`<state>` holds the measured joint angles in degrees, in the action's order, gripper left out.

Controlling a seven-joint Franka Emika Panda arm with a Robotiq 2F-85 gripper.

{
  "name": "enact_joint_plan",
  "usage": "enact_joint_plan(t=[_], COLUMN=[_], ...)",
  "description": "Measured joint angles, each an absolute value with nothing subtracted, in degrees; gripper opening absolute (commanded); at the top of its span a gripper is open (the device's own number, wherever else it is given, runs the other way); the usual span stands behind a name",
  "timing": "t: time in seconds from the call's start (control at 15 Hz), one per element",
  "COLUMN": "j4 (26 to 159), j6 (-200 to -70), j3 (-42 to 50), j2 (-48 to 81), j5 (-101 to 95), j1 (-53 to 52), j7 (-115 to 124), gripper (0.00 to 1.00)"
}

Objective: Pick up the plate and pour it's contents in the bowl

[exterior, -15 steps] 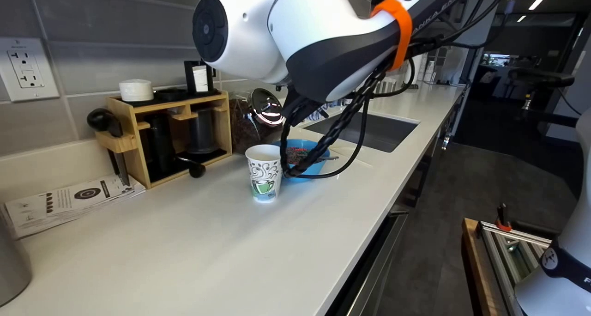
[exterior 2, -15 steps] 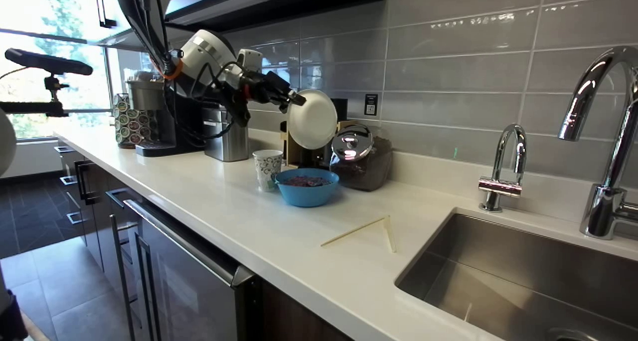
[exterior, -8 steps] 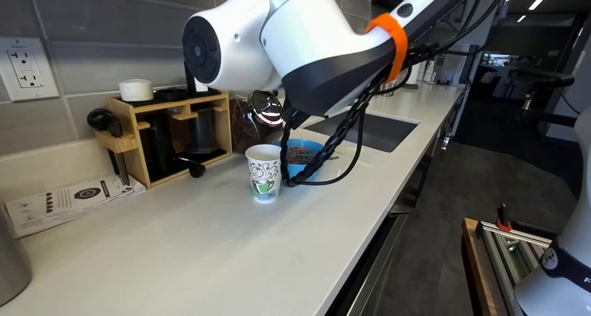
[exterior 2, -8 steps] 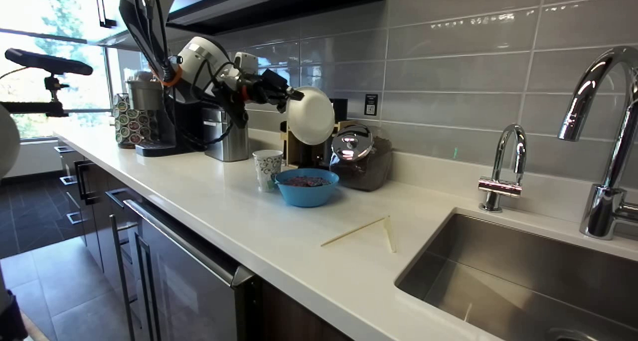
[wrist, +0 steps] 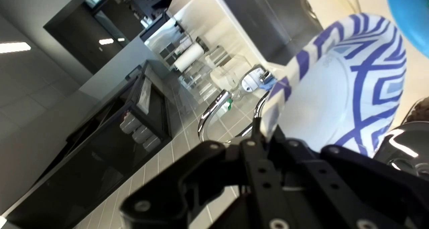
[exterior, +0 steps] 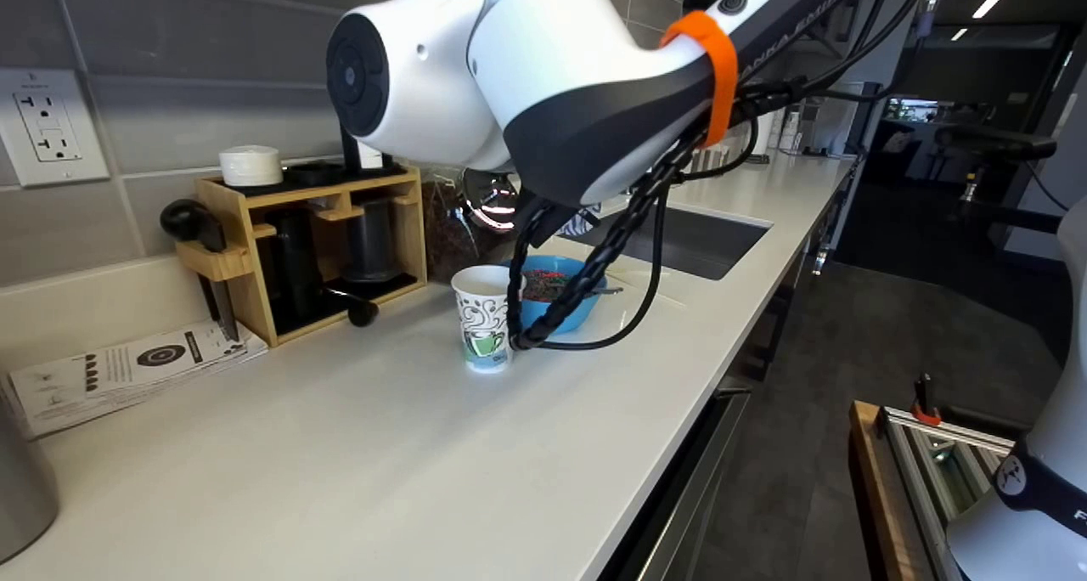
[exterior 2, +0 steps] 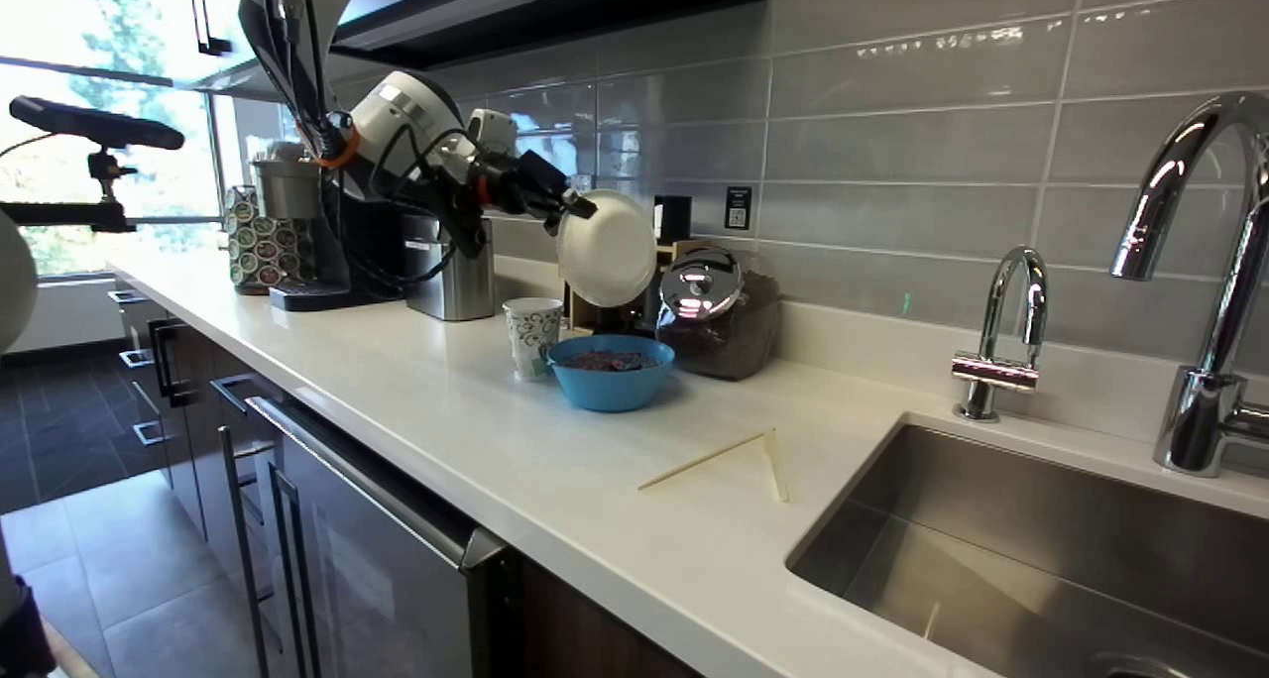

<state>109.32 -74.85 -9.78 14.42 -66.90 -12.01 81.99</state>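
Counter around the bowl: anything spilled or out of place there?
In an exterior view, no spill shows on the counter around the bowl. One oddity: thin pale strips lie in a V between the bowl and the sink; they look stray, with no apparent part in the pour.

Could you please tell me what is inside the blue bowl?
In an exterior view, the blue bowl holds small dark red and purplish pieces; their top layer hides whatever lies beneath.

"On your white counter (exterior: 365, 454) stand a blue bowl (exterior 2: 610, 386) and, just beside it, a paper cup (exterior 2: 528, 339), with a jar (exterior 2: 729, 346) nearby."

"And what else?"

"You also have a wooden rack (exterior: 335, 214), flat papers (exterior: 127, 373) lying next to it."
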Motion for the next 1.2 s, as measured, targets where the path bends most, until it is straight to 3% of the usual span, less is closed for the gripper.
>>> enact_joint_plan(t=[0.53,1.2], j4=[106.4,103.65], j6=[-77.26,-86.04], j3=[-8.8,-13.79], j2=[7.75,1.96], j5=[-50.55,-36.71], j1=[-9.05,-14.34], j7=[85.27,103.47], gripper=[0.01,0.01])
